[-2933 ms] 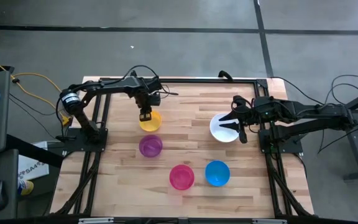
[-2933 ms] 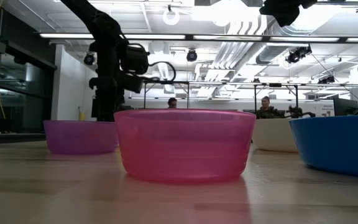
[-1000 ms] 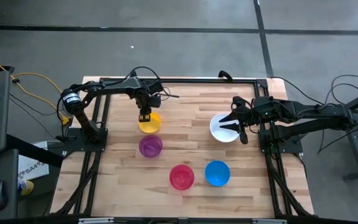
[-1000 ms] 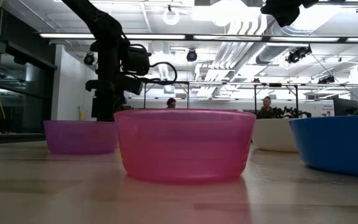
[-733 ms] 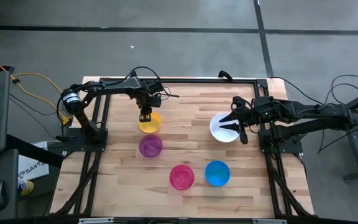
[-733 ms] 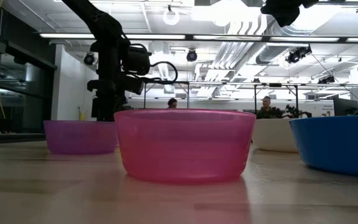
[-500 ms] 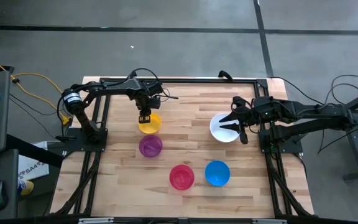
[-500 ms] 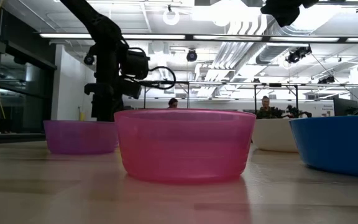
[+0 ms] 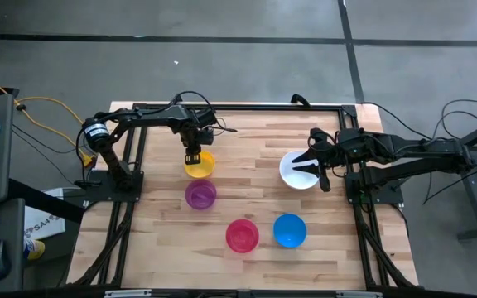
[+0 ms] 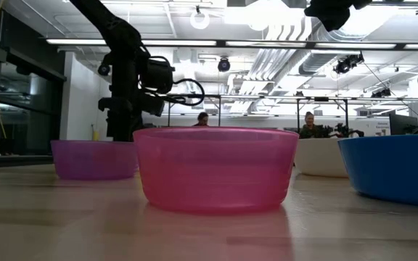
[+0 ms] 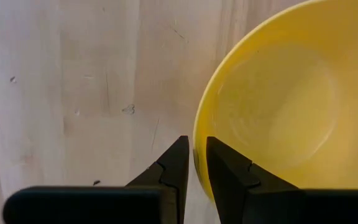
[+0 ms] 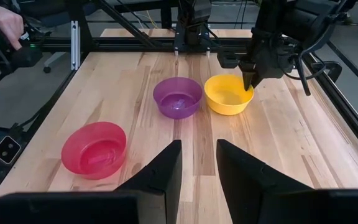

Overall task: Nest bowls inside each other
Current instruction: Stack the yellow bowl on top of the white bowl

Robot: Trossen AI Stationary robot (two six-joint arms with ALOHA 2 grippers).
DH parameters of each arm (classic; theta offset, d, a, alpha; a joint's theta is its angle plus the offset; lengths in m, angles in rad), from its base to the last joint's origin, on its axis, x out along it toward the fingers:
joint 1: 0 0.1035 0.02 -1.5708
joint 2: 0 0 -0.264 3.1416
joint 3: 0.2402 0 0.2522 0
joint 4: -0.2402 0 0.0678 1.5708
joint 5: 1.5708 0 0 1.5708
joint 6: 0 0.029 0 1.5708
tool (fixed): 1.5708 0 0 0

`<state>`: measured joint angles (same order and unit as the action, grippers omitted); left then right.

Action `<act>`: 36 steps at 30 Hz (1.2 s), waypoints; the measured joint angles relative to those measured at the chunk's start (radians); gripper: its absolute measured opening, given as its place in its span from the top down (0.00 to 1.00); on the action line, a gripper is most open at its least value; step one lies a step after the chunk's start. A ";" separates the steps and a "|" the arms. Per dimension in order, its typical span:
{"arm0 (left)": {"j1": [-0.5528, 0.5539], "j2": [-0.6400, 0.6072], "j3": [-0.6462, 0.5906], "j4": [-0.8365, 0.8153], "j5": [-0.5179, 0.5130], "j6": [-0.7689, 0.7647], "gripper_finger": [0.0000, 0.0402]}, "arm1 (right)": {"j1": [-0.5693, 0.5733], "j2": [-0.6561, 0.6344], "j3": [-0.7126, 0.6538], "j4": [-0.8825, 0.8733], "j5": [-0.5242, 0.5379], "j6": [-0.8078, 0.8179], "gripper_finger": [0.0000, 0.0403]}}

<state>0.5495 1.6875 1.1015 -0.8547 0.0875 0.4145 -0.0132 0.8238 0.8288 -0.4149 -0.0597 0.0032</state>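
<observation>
Five bowls stand apart on the wooden table, each on its base. The yellow bowl [image 9: 202, 165] is at the far left. The purple bowl [image 9: 200, 194] is nearer. The pink bowl [image 9: 242, 235] and blue bowl [image 9: 289, 230] are near the front. The white bowl [image 9: 296, 174] is at the right. My left gripper [image 11: 197, 152] points down at the yellow bowl's rim and is still closing on it. My right gripper [image 9: 303, 164] hovers open above the white bowl, touching nothing. My left gripper straddles the yellow bowl's rim [image 11: 196, 142] on its far-left side, one finger [image 11: 224, 163] inside the bowl and one [image 11: 176, 160] outside. The fingers come from above, pointing down. The bowl stands upright on the table.
Black frame rails [image 9: 131, 178] run along the table's left and right sides. Bare wood lies in the middle, between the yellow and white bowls. A person's hand [image 12: 5, 22] shows beyond the table's edge in the right wrist view.
</observation>
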 joint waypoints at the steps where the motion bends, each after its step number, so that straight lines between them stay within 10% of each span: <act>1: 0.000 0.000 0.000 0.000 0.000 0.000 0.90 | 0.000 0.000 0.000 0.000 0.000 0.000 0.77; 36: -0.021 0.019 0.327 -0.180 0.093 -0.008 1.00 | 0.000 0.053 0.000 0.012 -0.065 0.029 0.77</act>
<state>0.5287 1.7063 1.4284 -1.0344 0.1805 0.4060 -0.0132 0.8769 0.8288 -0.4026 -0.1242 0.0326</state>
